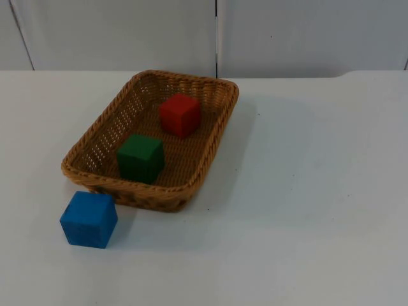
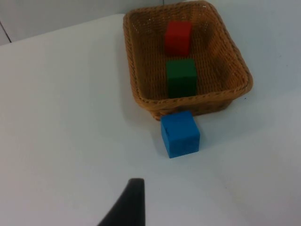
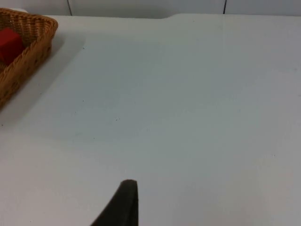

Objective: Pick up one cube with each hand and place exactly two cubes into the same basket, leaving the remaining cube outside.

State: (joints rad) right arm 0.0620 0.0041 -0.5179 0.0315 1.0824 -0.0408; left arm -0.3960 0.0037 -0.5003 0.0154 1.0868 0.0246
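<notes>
Blue cube (image 1: 89, 218) beside wicker basket (image 1: 95, 167) holding red cube (image 1: 180, 115), green cube (image 1: 140, 157).

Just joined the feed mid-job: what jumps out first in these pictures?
The woven basket on the white table draws the eye, with a red cube toward its far end and a green cube toward its near end. A blue cube sits outside on the table, close by the basket's near corner.

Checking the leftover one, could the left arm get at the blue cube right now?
Probably yes: the blue cube sits on bare table just outside the basket, with nothing between it and the left gripper's fingertip.
</notes>
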